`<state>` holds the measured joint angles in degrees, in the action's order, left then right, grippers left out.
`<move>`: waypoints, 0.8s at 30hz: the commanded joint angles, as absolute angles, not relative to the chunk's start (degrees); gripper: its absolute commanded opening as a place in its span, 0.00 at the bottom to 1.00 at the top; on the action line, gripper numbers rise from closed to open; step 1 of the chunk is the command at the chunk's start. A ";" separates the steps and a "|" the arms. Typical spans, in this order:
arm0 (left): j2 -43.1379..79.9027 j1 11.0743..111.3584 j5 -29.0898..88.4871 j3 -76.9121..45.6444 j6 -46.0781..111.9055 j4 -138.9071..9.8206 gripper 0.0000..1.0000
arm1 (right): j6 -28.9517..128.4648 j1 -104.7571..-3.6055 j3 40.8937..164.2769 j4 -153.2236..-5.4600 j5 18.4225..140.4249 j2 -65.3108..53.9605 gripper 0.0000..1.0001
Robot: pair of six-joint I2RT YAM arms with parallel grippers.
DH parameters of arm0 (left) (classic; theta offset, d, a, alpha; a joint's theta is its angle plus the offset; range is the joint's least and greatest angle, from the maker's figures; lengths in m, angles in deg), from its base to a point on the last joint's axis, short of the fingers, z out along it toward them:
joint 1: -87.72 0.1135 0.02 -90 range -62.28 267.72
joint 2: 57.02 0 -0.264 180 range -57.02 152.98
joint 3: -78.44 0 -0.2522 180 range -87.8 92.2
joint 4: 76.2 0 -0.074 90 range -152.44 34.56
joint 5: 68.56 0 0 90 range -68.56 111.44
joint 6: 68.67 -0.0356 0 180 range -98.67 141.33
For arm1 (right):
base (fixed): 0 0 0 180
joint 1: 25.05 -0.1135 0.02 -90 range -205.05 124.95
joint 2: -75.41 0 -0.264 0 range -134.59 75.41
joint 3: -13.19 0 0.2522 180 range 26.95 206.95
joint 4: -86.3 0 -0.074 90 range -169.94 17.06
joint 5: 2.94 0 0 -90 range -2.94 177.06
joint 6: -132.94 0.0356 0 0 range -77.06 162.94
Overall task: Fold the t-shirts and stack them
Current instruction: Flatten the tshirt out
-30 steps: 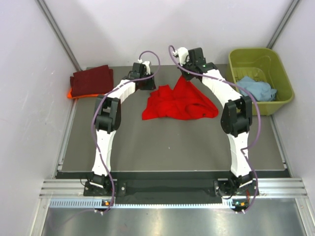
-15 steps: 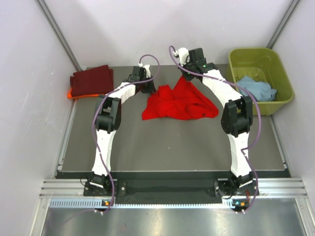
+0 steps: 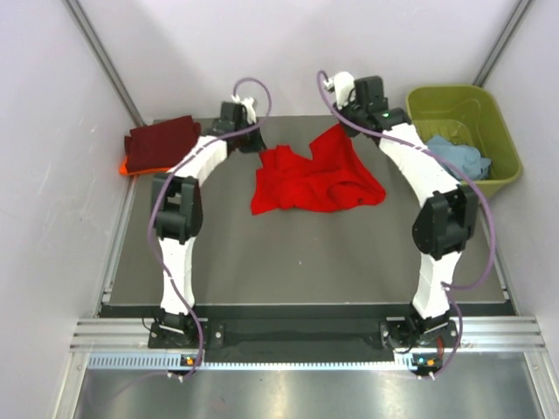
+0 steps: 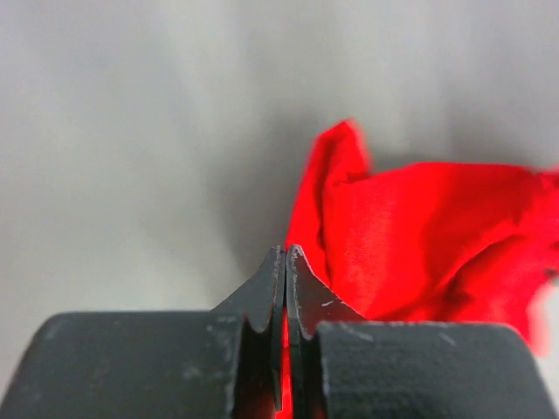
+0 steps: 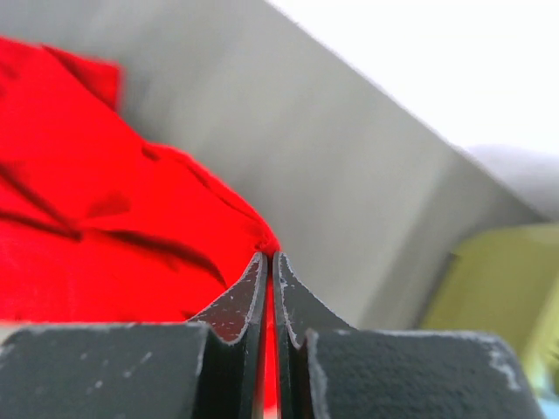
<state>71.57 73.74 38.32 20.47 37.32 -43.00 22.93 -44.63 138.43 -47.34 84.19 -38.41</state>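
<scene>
Two grippers reach to the far side, elbows bowed outward. The left gripper (image 4: pixel 286 253) is clenched on the far-left corner of the red shirt (image 3: pixel 314 179). The right gripper (image 5: pixel 269 255) is clenched on its far-right corner. The shirt lies crumpled mid-table, with bare table (image 3: pixel 306 262) on the near side. Since earlier, the left jaws have closed and the grippers have spread apart.

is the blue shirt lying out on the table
No, the blue shirt lies crumpled inside the tub.
</scene>
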 commanded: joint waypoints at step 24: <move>21.20 75.85 38.74 7.83 17.82 -25.44 0.00 | 31.96 -33.84 120.29 -47.50 73.97 3.16 0.00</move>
